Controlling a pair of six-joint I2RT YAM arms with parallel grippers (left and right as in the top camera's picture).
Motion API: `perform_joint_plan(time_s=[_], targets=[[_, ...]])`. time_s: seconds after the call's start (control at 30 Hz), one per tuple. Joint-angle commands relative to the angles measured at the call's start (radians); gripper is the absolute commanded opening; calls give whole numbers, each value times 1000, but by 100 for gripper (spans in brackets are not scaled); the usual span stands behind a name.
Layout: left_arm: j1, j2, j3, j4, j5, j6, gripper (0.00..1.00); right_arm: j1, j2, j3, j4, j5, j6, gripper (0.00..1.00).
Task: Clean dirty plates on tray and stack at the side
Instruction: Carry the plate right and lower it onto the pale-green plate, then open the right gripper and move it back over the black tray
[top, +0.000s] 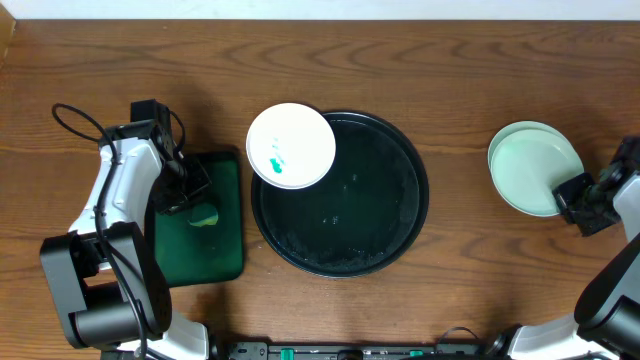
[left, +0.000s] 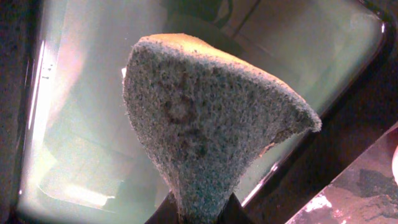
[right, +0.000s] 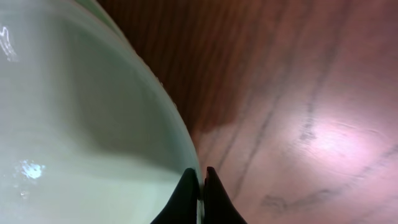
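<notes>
One white plate (top: 290, 145) with teal smears rests on the upper-left rim of the round black tray (top: 395, 235). Two pale plates (top: 533, 165) lie stacked on the table at the right. My right gripper (top: 572, 196) is shut on the top plate's lower-right rim; in the right wrist view its jaws (right: 200, 171) pinch the edge of that plate (right: 74, 124). My left gripper (top: 186, 196) hangs over the dark green rectangular tray (top: 225, 250), shut on a sponge (top: 205, 216). In the left wrist view the grey-green sponge (left: 205, 118) fills the middle, clamped in the gripper (left: 200, 205).
The green rectangular tray (left: 68, 137) lies just left of the black tray. Brown wooden table (right: 298, 93) surrounds everything. The black tray's inside (top: 350, 200) holds only specks and wet marks. Cables run by the left arm at the far left (top: 75, 120).
</notes>
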Motion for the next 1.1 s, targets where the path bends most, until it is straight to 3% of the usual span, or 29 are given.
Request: perform_joint_plan(time_s=[0.0,0.4,0.5,0.57,0.67,0.9,1.03,1.07], targets=[[2,0,-6,-10,-2,14,7,-2,13,-2,11,-32,5,1],[2,0,-6,-13,-2,14,7,21,12,82,-16,-36,-40,1],[2,0,-6,-13,-2,14,7,29,12,105,-34,-36,-42,24],[2,0,-6,-13,-2,14,7,36,12,124,-45,-36,-56,34],[2,0,-6,-13,-2,14,7,49,12,169,-81,-37,-81,39],[2,0,-6,-14,-2,18,7,115,2,366,-244,-62,-173,37],[2,0,-6,-14,-2,18,7,200,-27,459,-299,-257,-342,37],[2,0,-6,-14,-2,26,7,228,-35,468,-300,-338,-399,42]])
